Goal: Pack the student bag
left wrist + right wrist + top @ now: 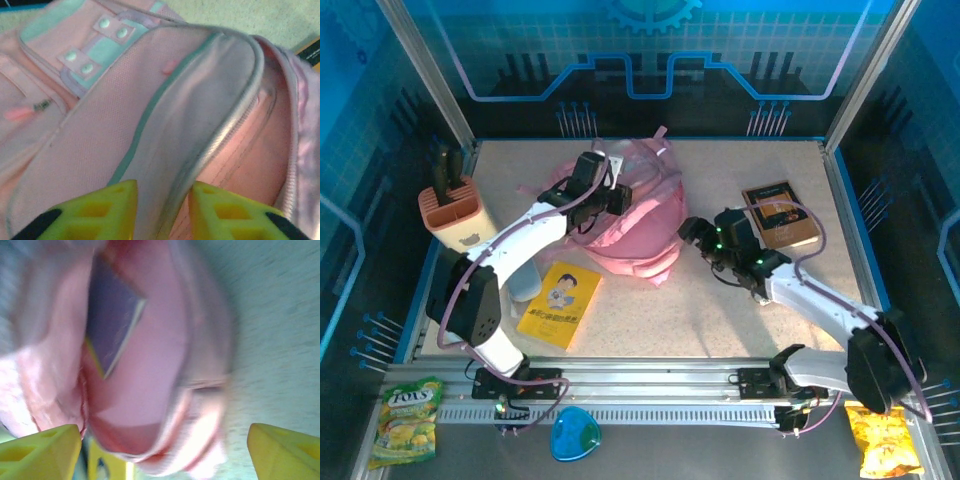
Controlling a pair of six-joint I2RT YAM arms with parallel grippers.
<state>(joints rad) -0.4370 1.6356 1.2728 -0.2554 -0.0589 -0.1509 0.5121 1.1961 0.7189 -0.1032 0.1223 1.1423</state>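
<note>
Pale speckled table (720, 310) underneath everything. At its far middle, slumped and unzipped, the pink student bag (630, 225), mouth gaping; inside, seen from the right wrist, a dark purple book (112, 320) lying tilted against the lining.

Left arm stretched up from the near left, bent at the elbow, wrist over the bag's left side. Left gripper (162, 187) parted part-way, the grey-edged front flap rim running between its yellow fingers (115, 210); no clear pinch on the fabric.

Right arm reaching in low from the near right, right gripper (692, 238) just beside the bag's right edge, spread wide, holding nothing.

To the far right, a dark book (780, 213) with orange lettering too small to read. Near left of the bag, a yellow booklet (558, 304) with a cartoon figure, text illegible. Far left, a peach pencil holder (452, 215), upright. On the near rail: a green snack packet (408, 420), its logo reading roughly "TOL'S"; a yellow-orange snack packet (882, 440); a small blue heart-shaped object (575, 437).
</note>
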